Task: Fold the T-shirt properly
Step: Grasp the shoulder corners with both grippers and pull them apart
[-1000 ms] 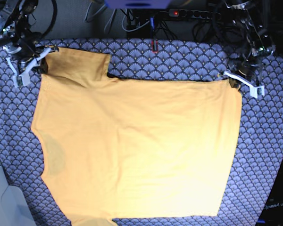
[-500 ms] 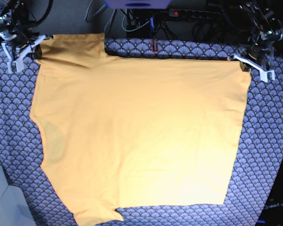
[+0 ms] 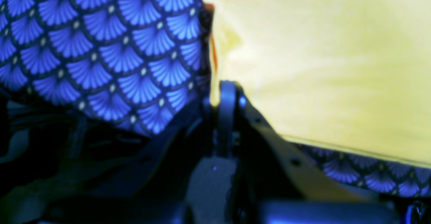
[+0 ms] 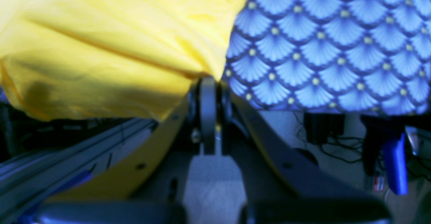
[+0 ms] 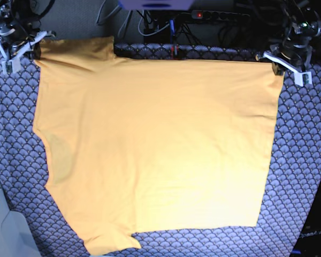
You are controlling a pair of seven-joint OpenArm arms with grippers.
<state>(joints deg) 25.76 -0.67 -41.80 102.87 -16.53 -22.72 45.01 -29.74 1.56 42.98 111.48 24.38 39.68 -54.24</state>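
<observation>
Count: 1 T-shirt (image 5: pixel 155 144), 2 end effectors, 1 patterned cloth (image 5: pixel 302 160) covering the counter, 1 power strip (image 5: pixel 219 16) behind the far edge.

Left to right in base view:
- right end effector (image 5: pixel 36 42) at the far-left corner, jaws pinched together on the T-shirt's sleeve edge. Right wrist view confirms it: yellow fabric bunches into the closed tips (image 4: pixel 208 82), with creases running away from the pinch.
- T-shirt: plain yellow-orange, no print visible, spread flat over the blue scale-patterned cloth and covering most of it. Far edge pulled into a nearly straight line between the two end effectors, right along the counter's back edge. One sleeve up by the right end effector, the other at the near-left bottom. Collar on the left side, with a darker oval patch showing there. Hem runs down the right side. Surface mostly smooth, only faint wrinkles.
- left end effector (image 5: pixel 273 59) at the far-right corner, jaws closed on the hem corner; left wrist view shows the fabric edge meeting the closed tips (image 3: pixel 224 92).
</observation>
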